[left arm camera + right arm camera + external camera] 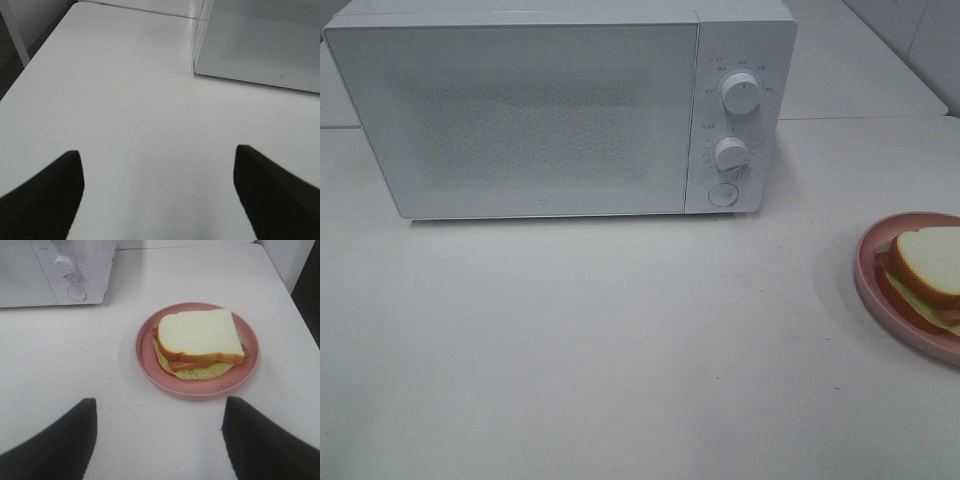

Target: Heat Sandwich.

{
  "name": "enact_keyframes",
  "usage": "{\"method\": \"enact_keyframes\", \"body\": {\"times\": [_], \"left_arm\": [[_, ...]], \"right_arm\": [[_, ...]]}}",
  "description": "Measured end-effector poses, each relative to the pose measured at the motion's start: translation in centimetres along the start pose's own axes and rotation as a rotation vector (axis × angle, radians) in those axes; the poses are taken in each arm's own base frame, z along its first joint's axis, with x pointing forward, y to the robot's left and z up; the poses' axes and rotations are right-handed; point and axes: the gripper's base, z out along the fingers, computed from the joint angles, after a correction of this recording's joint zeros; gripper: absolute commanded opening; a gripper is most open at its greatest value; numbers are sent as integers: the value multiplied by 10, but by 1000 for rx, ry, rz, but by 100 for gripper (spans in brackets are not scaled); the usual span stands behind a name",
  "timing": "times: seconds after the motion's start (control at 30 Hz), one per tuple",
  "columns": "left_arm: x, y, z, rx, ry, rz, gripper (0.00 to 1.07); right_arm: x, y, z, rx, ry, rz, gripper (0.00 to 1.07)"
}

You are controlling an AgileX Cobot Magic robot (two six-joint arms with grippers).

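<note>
Sandwich (200,342) sits on a round pink plate (148,357) on the white table (620,350), white bread on top, orange-brown crust, pale yellow-green filling poking out along the lower edge. Right gripper (157,440) hangs just short of the plate, jaws spread wide, nothing between them, not touching plate or sandwich; sandwich lies straight ahead of the gap between the fingers (55,445)

Left gripper (157,192) also released, jaws wide apart over bare table, holding nothing; sandwich is well apart from it and not in the left wrist view at all. Only a corner of the microwave (560,110) door shows ahead of it, off to one side

Writing: small printed marks around the upper knob (741,92) and lower knob (731,154), too small to read. Tiny mark low on the door glass in the left wrist view, unreadable. No brand legible

Cut off / hard to see: plate and sandwich are clipped by the right edge of the high view, only part visible. Neither arm shows in the high view. Microwave door is shut, mesh glass is milky, can't make out the inside. Round button (723,195) below the knobs. Only the dark fingertips of each gripper show in the wrist views, rest out of frame

Microwave stands well apart from the plate, at the back of the table
</note>
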Motion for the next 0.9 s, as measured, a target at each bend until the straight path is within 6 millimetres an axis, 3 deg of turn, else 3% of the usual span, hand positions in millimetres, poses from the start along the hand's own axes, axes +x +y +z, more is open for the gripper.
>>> {"method": "enact_keyframes", "body": {"times": [0.9], "left_arm": [[0,0,0,0,-1,0,76]], "right_arm": [[0,0,0,-4,0,0,69]]}}
